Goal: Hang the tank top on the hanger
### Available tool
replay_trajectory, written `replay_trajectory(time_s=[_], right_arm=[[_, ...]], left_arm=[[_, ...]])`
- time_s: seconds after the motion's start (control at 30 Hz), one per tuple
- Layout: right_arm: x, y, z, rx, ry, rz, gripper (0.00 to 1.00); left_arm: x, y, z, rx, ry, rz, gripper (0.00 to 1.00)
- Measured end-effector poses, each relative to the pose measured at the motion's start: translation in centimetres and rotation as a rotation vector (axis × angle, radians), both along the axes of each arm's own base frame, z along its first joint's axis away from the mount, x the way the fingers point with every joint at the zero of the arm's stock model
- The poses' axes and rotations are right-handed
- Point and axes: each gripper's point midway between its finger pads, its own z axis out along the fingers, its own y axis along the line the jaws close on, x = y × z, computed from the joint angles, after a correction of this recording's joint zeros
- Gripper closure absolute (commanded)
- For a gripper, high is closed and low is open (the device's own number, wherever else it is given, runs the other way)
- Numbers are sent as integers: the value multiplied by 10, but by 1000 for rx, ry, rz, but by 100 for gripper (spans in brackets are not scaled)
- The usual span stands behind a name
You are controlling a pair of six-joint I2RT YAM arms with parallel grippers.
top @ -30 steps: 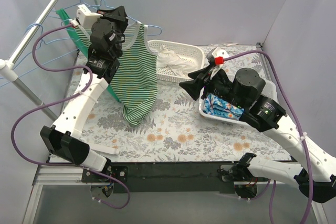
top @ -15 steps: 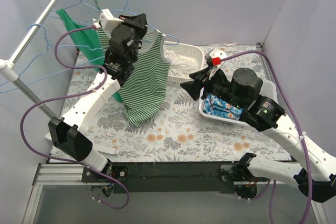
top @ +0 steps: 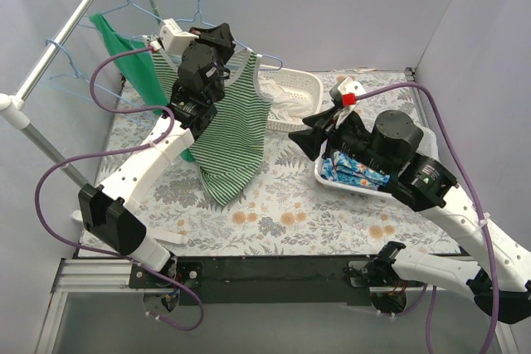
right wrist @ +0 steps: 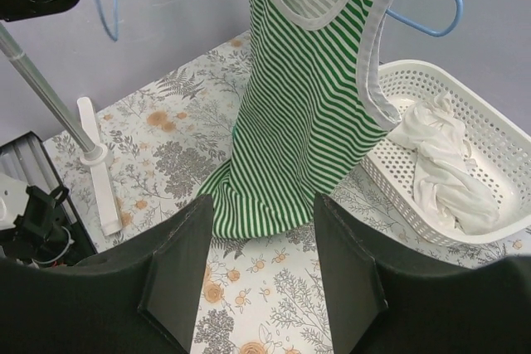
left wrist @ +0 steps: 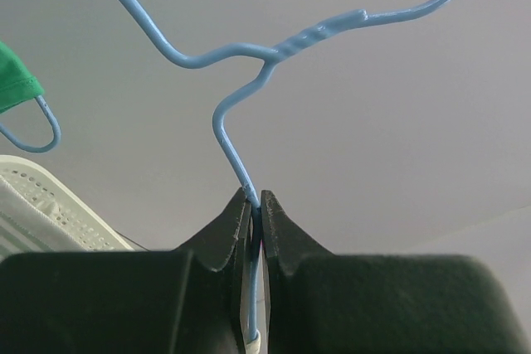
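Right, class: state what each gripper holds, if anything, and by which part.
The left gripper pinches the hanger by the wire just below its twist. The right gripper is open, holding nothing.

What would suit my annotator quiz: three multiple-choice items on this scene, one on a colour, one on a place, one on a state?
1. What colour is the hanger clamped in the left gripper?
A. red
B. black
C. light blue

2. Where does the white cloth lie?
A. on the hanger
B. in the white basket
C. in the left gripper

3. In what state is the right gripper?
A. open, holding nothing
B. shut on the hanger
C. shut on the white cloth

Answers:
1 C: the left wrist view shows pale blue wire pinched between the dark fingers.
2 B: the right wrist view shows the cloth crumpled inside the basket's mesh walls.
3 A: its fingers stand wide apart with nothing between them.
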Motion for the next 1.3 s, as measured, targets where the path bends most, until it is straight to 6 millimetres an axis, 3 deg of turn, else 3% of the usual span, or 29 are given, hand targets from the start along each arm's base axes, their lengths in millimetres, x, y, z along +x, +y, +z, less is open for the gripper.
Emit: replay_trajectory(time_s=[0.23, 0.5, 0.73, 1.0, 1.3], right_arm=[[-2, -3, 0, -1, -11, 0, 40], [1, 1, -4, -15, -6, 4, 40], [6, 9, -15, -41, 17, 13, 40], [8, 15, -19, -52, 29, 26, 40], [8, 18, -17, -52, 31, 36, 41]], left_arm=[[2, 18, 12, -11, -16, 65, 100], [20, 86, 21, -64, -26, 188, 100], [30, 127, 15, -120, -6, 229, 100], [27, 151, 24, -176, -29, 231, 100], [27, 165, 28, -231, -44, 221, 100]])
